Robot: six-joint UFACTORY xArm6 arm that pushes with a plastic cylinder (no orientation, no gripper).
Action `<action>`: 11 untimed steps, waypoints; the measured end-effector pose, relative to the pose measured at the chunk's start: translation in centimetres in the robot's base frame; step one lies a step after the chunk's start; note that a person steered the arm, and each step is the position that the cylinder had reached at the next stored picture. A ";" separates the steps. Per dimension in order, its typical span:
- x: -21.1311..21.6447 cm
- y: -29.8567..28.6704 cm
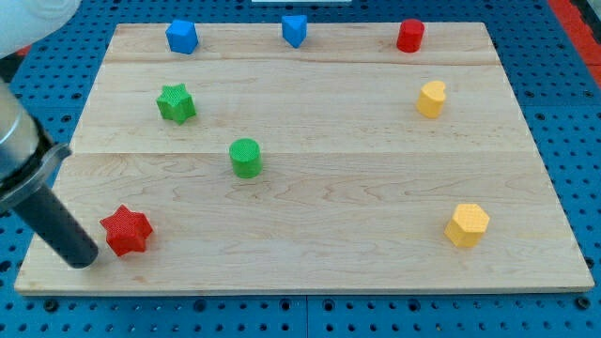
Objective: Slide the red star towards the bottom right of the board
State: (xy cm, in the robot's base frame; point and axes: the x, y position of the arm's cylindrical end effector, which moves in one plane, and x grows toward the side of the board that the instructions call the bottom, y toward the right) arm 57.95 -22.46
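Observation:
The red star [126,230] lies near the bottom left corner of the wooden board [310,178]. My tip [84,258] rests on the board just to the left of and slightly below the red star, close to it or touching it. The dark rod runs up and to the view's left from there. The bottom right part of the board holds a yellow hexagon block [467,224].
A green star [176,102] and a green cylinder [245,157] lie at the left middle. Two blue blocks [181,37] [295,29] and a red cylinder [409,35] line the top edge. A yellow block [431,99] sits at the right.

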 end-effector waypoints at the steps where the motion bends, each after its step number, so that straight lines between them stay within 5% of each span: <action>1: -1.5 0.6; 3: -3.0 3.3; 8: -4.4 27.5; 11: -4.4 27.7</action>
State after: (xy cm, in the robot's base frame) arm 53.53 5.27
